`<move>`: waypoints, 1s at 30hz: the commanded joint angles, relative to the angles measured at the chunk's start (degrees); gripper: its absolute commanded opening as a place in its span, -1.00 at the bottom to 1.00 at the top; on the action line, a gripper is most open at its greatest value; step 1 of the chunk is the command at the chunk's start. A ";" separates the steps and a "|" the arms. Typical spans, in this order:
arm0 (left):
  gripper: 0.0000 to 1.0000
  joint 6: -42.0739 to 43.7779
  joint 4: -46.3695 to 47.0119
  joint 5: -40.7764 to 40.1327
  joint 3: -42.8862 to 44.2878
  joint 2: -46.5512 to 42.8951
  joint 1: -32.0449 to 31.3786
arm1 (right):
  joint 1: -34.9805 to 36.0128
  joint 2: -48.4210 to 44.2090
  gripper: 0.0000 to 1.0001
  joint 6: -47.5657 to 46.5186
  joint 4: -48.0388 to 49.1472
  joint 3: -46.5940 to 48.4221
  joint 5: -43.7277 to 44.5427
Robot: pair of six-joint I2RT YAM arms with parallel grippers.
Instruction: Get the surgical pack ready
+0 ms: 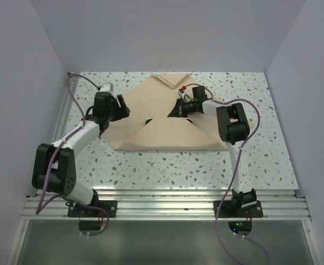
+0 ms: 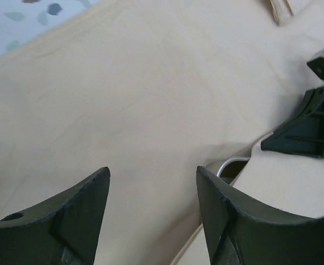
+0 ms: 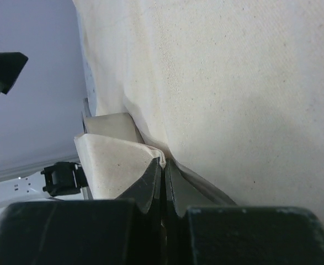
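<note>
While the closed right gripper (image 3: 163,163) seems to pinch the tan cloth (image 2: 150,83) fold, the left gripper (image 2: 153,176), open and empty, should go to the cloth's left corner and close on it.

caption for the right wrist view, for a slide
Wrist view: the right gripper, jaws closed, pinches a fold of the tan cloth during surgical pack preparation.

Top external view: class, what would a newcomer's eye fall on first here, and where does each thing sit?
The big tan cloth, folded inward in flaps, fills the middle of the speckled table. The left gripper hangs open over the cloth's left edge. The right gripper is shut at a fold near the cloth's middle.
</note>
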 commanded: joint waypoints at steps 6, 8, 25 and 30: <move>0.37 -3.70 6.21 -6.99 -9.95 -6.68 9.02 | -0.46 0.40 -1.00 -1.82 0.58 -4.51 3.90; 0.35 -3.70 8.06 -5.69 -11.45 -5.90 11.31 | -0.37 0.31 -1.00 -2.00 0.32 -4.60 4.16; 0.17 -5.46 9.12 3.81 -3.20 10.70 25.39 | -0.37 -1.10 -1.00 -1.12 2.34 -5.91 3.46; 0.10 -4.67 8.07 2.68 -1.26 13.09 25.39 | -0.46 -0.92 -1.00 0.02 3.92 -6.27 2.40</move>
